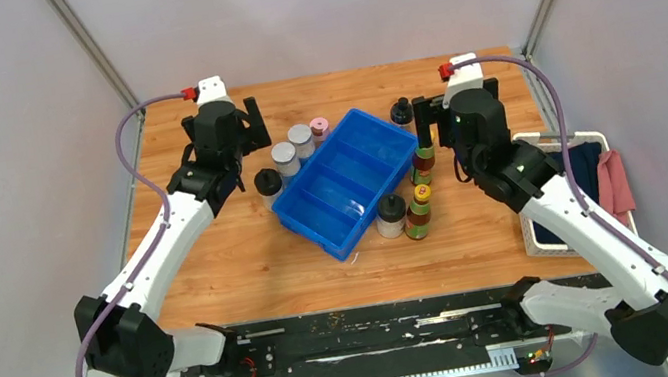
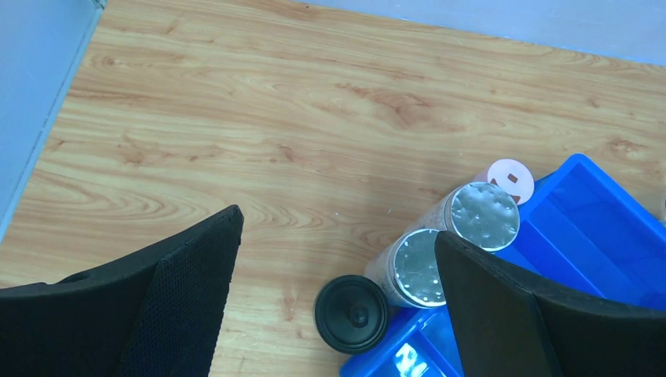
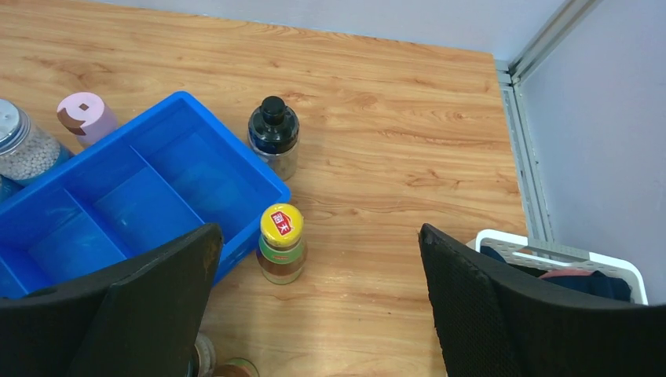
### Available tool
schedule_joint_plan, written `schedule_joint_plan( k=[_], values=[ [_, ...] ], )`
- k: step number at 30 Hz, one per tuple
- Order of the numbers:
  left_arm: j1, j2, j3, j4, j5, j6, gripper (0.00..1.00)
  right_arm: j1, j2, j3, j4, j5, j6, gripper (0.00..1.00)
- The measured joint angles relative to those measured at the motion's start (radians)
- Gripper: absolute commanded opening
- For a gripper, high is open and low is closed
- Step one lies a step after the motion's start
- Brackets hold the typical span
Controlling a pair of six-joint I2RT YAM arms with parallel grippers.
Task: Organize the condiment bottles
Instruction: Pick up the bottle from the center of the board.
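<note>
A: Can we read anything?
B: Only white signs on a red sticker, on the tall brown bottle with a yellow cap (image 3: 281, 245); too small for us.
A: And the jars?
B: Our left wrist view shows clear jars with shiny grey dotted lids (image 2: 487, 216) just beside the blue plastic tray (image 2: 585, 236), on the wooden tabletop (image 2: 275, 118). Left fingers (image 2: 184, 298) and right fingers (image 3: 153, 302) stand apart, holding nothing.

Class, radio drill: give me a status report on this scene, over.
Left tool open, right tool open, both empty. Small lidded condiment bottles all outside blue divided plastic tray, flanking it. Nothing blocking either tool.
</note>
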Motion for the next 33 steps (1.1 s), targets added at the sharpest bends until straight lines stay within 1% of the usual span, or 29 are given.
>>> schedule_joint_plan(
  k=[3,7,10,15,22,33],
  values=[
    [0.000,0.000,0.001,0.006,0.002,-0.008,1.00,0.003,-0.025,-0.010,-0.005,0.003,-0.001,0.93],
    [0.000,0.000,0.000,0.023,0.021,-0.023,1.00,0.004,-0.080,-0.046,-0.007,0.027,0.000,0.92],
    [0.000,0.000,-0.006,0.037,0.035,-0.033,1.00,0.004,-0.089,-0.051,-0.014,0.053,0.008,0.89],
    [-0.002,0.000,-0.041,0.058,0.047,-0.043,1.00,0.004,-0.065,-0.069,-0.013,0.045,0.051,0.88],
    [-0.013,0.000,-0.085,0.078,0.043,-0.043,1.00,0.004,0.000,-0.100,0.011,-0.026,0.090,0.88],
    [-0.024,0.012,-0.085,0.084,0.034,-0.034,1.00,0.005,0.116,-0.022,0.024,-0.082,0.114,0.88]
  ],
)
